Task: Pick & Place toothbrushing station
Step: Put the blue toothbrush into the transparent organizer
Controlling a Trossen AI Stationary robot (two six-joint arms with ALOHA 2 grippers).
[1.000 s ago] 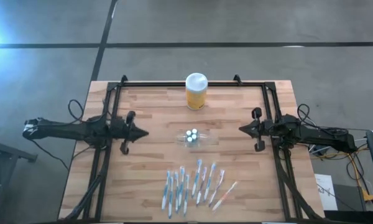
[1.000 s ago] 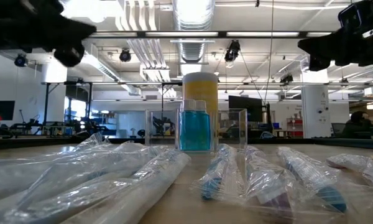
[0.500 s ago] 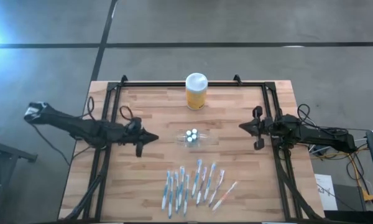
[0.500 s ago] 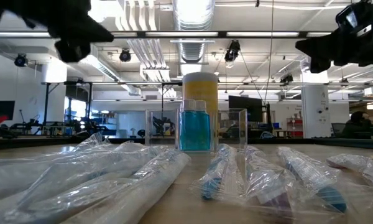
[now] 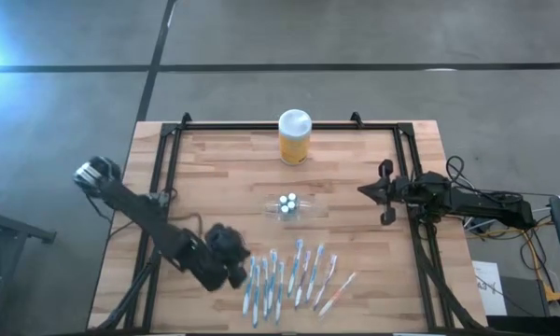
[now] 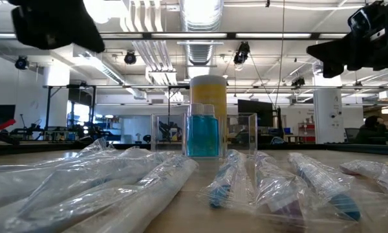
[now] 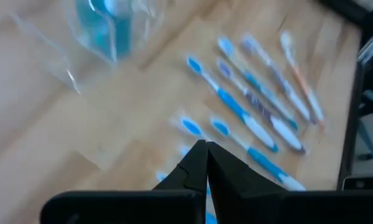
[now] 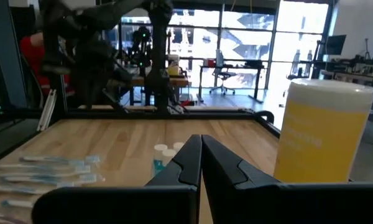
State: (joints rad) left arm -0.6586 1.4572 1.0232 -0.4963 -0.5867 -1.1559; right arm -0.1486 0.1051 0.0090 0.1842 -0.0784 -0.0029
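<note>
Your left gripper (image 5: 235,264) has swung down to the wrapped toothbrushes (image 5: 294,278), fingers together, empty. Your right gripper (image 5: 364,191) waits, pinched closed, right of the toothbrushing station (image 5: 288,206) at mid-table.

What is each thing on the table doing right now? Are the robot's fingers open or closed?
left gripper: fingers shut, holding nothing, above the toothbrushes
right gripper: fingers shut, holding nothing, waiting at the table's right edge
toothbrushing station: upright, untouched, mid-table
yellow jar: upright, white lid on
toothbrushes: lying flat, still wrapped
</note>
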